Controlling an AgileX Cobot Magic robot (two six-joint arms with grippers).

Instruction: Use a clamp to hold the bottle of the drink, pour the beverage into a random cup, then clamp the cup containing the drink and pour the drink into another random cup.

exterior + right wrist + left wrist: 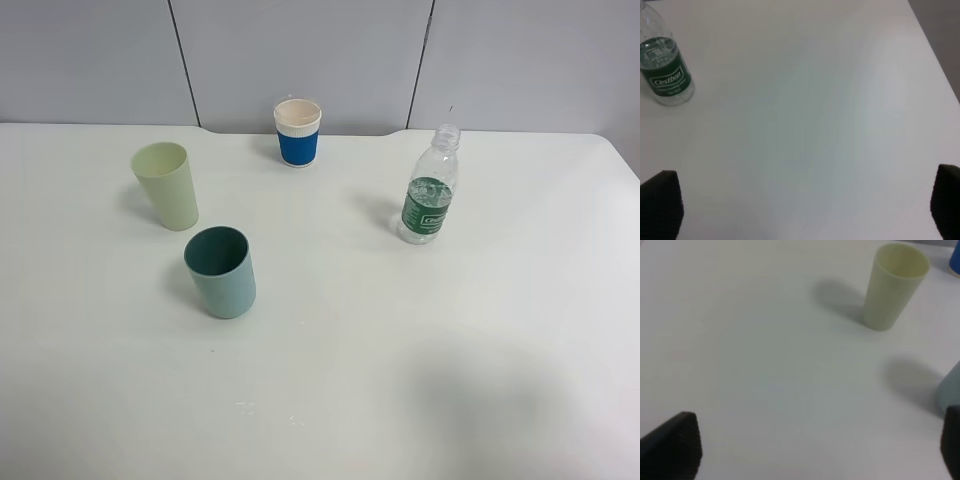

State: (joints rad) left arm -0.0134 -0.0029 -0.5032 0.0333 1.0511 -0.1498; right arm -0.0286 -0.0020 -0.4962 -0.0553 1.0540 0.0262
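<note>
While neither arm shows in the high view, both wrist views give their state: the left gripper (817, 447) hangs with its jaws spread wide over bare white table (330, 400), holding nothing. From the left of the high view stand the pale yellow-green tapered plastic tumbler (167, 185), then the teal straight-sided plastic tumbler (221, 271) just in front of it, the blue paper cup with a white rim (298, 131) at the back, and the small clear plastic bottle with a green label band (431, 186), uncapped and upright, well apart on the right. The right gripper (805, 205) is likewise wide open and empty, short of the bottle. With no cap, a squeezing or off-centre grasp could tip the light bottle and spill its water; the two tumblers stand close, so pouring may splash the wrong one.
</note>
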